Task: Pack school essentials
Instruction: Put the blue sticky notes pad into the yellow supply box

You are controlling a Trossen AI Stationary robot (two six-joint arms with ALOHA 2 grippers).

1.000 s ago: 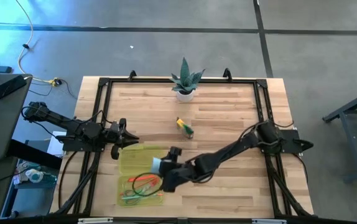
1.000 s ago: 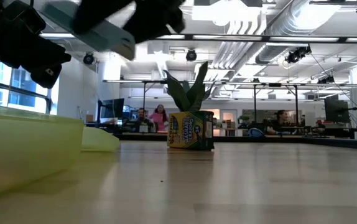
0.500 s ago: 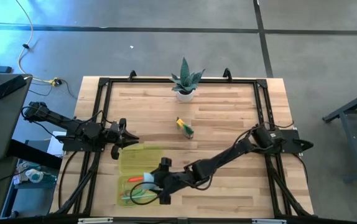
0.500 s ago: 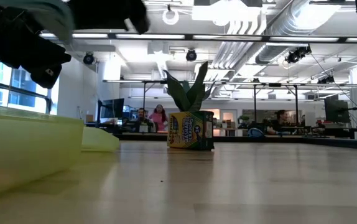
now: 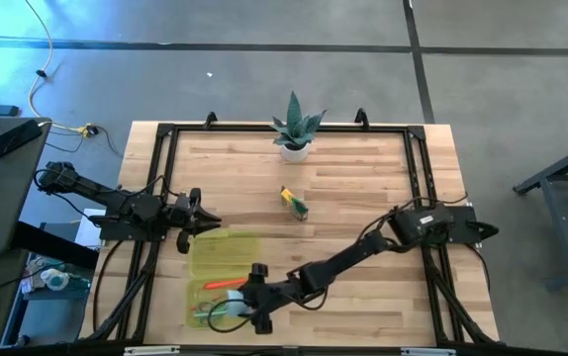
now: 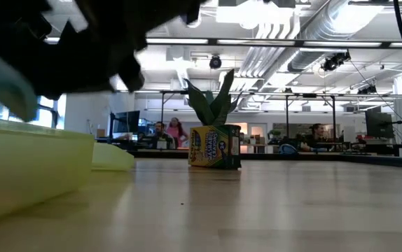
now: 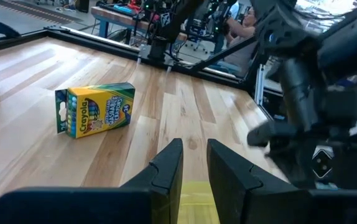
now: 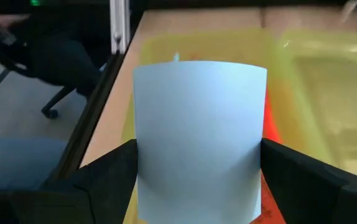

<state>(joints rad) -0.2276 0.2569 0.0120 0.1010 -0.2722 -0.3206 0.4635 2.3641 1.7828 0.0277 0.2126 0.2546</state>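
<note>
My right gripper (image 5: 236,309) hangs over the near half of the open yellow-green case (image 5: 249,318), shut on the light blue note pad (image 8: 197,137). In that half lie a red-orange marker (image 5: 221,284) and green-handled scissors (image 5: 205,314). My left gripper (image 5: 193,220) is at the far left corner of the case's other half (image 5: 227,252), nearly shut above it. The yellow-green crayon box (image 5: 294,203) lies on its side mid-table, also seen in the left wrist view (image 7: 94,109). The pencils and eraser I cannot make out. My left gripper hangs above the rim of the case's far half (image 7: 194,200) with nothing between its two fingers, coming level from the table's left side; that half lies flat on the table. My right gripper pinches the note pad by its two side edges (image 8: 142,162). The pad bows outward between the fingers and is lifted clear above the case's near half.
A spiky green plant in a white pot (image 5: 294,131) stands at the far edge, behind the crayon box (image 6: 215,147). A black frame rail (image 5: 155,173) runs along the table's sides. Bare wood lies to the right of the case.
My right gripper has carried the note pad toward the table's near left, from beside the case's far half to above its near half, and has come lower. The left gripper and the case have kept still.
</note>
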